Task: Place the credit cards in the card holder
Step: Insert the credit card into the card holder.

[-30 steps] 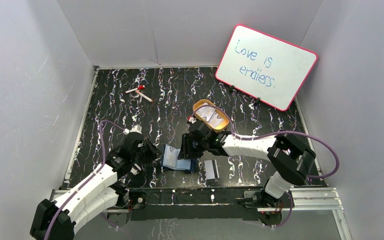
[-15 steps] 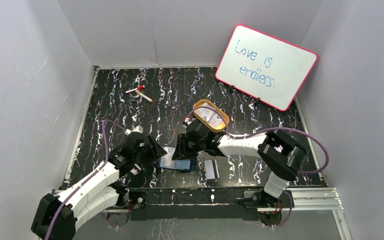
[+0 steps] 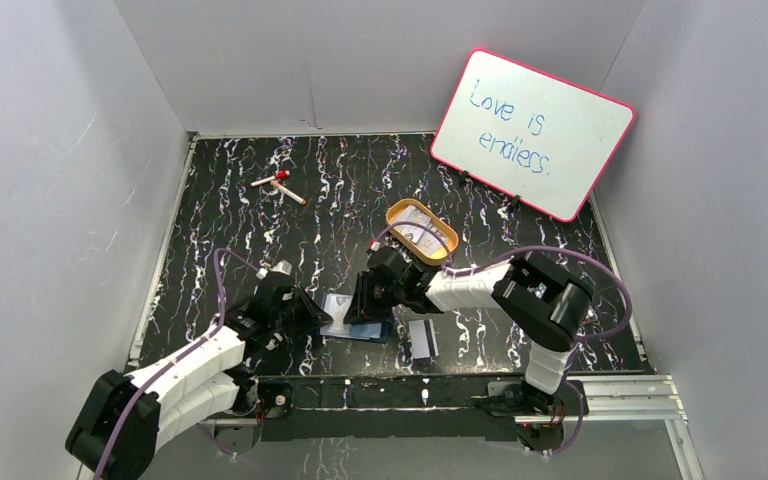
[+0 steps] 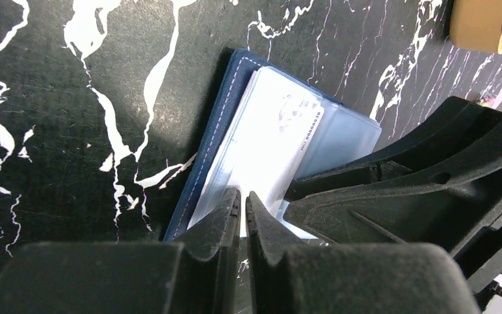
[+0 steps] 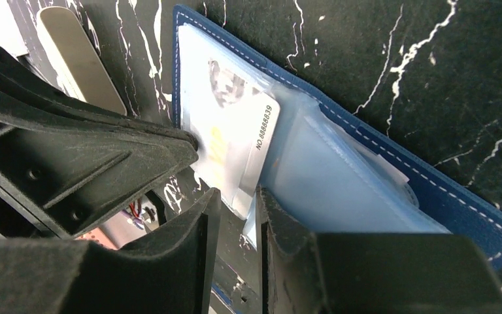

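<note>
The card holder (image 3: 360, 326) lay open on the black marbled table (image 3: 220, 230), near its front edge and between the two grippers. A pale card (image 4: 271, 140) lay partly inside the holder's light blue pocket, its printed end sticking out past the pocket's mouth.

The left gripper (image 4: 242, 203) met the holder from its left. Its jaws were drawn together to a thin slit, with the card's white edge showing in the slit. The right gripper (image 5: 235, 199) reached over the holder from its right. Its jaws stood narrowly apart around a corner of the card, and I could not tell whether they gripped it.

A second card (image 3: 421, 340) with a dark stripe lay flat just right of the holder. An oval golden tin (image 3: 422, 231) sat beyond the holder. Marker pens (image 3: 278, 185) lay well apart from it at far left, and a whiteboard (image 3: 532, 133) leaned at far right.
</note>
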Robot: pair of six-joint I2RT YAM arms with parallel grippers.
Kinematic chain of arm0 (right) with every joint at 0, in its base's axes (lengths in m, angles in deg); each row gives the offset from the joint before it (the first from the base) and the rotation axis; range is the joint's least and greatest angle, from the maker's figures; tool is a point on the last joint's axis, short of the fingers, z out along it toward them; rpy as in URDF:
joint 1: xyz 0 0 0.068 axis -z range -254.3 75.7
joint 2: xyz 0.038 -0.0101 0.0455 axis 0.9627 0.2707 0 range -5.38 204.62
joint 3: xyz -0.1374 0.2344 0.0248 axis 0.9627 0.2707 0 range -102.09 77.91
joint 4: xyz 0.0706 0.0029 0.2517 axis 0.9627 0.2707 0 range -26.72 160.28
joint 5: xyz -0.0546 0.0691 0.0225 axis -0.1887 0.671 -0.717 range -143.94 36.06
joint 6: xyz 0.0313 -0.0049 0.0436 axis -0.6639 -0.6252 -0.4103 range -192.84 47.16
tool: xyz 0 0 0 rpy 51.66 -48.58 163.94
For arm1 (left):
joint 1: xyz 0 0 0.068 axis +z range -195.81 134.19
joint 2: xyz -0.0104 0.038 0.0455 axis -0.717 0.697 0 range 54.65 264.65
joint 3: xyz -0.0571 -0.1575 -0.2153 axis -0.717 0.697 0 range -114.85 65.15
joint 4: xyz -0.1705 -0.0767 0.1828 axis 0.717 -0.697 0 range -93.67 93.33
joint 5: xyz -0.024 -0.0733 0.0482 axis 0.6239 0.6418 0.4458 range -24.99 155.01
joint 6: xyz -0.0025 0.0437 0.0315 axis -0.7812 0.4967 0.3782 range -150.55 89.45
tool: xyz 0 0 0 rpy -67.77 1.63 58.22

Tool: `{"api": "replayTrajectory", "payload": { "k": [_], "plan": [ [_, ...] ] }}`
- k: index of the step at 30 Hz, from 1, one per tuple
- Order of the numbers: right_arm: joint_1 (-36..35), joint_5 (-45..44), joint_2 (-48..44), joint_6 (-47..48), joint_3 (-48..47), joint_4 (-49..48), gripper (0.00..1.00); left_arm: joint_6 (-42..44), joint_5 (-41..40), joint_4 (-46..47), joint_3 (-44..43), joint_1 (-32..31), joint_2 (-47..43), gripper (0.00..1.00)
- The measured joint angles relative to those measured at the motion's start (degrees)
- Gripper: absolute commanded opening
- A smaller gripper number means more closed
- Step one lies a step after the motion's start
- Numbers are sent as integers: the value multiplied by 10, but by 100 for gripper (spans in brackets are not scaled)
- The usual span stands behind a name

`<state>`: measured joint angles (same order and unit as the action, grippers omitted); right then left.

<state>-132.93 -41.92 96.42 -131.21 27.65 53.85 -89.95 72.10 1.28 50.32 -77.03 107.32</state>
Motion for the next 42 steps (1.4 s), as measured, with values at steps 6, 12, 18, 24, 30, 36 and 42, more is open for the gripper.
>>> {"api": "replayTrajectory", "payload": {
  "k": [6,12,18,24,30,36,42],
  "plan": [
    [0,7,13,-14,-3,-15,26,-9,2,20,15,0,-5,0],
    [0,8,17,-16,-3,-19,7,-14,6,31,21,0,-7,0],
    [0,2,17,-14,-3,-14,4,-13,2,12,21,0,-20,9],
    [0,-1,7,-3,6,-12,27,-5,-27,-54,7,0,-76,49],
    [0,0,-42,41,4,12,41,-3,-49,-103,-23,0,-111,58],
    [0,-26,-101,96,-45,106,54,5,-54,-111,-47,0,-81,58],
    [-3,-135,-165,153,-80,253,78,5,-63,-121,-47,0,-67,58]
  ]
}}
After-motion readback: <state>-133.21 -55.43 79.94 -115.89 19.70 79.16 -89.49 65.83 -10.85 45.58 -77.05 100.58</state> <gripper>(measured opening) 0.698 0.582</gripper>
